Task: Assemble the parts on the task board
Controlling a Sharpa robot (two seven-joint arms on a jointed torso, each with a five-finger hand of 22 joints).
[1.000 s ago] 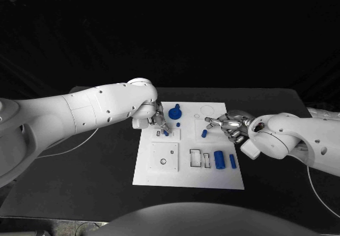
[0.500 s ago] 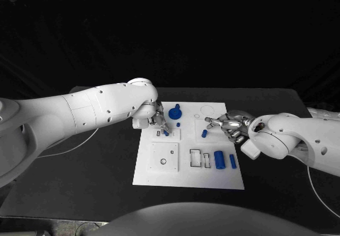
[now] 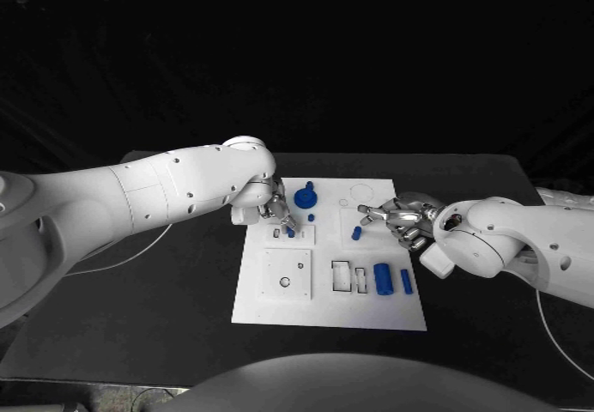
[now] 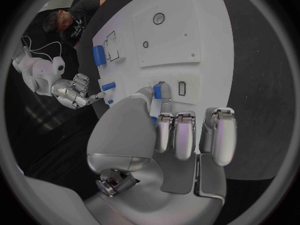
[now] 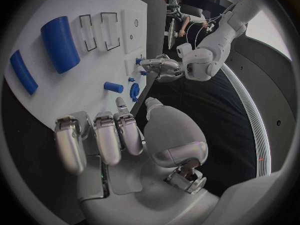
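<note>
Left hand [image 3: 275,209] is over the task board [image 3: 324,309] at its ten o'clock corner, pinching a small blue peg [image 4: 157,91] between thumb and fingertip, the peg's tip down by a little rectangular slot [image 4: 182,88]. Right hand [image 3: 398,220] sits at the board's two o'clock edge, fingers curled in on nothing, just beside a short blue pin [image 3: 356,233]. Blue cylinder [image 3: 384,279] lies at four o'clock.

The task board [image 3: 372,313] is lying in the middle of the desk [image 3: 148,335]. 2 cylinders [image 3: 384,279] are lying side by side near the board's right edge, with a small peg [image 3: 356,233] lying behind them. The gear piece [image 3: 306,198] is sitting near the far edge. The left hand [image 3: 277,209] is hovering over the board's left far part, the right hand [image 3: 398,220] at its right edge.
</note>
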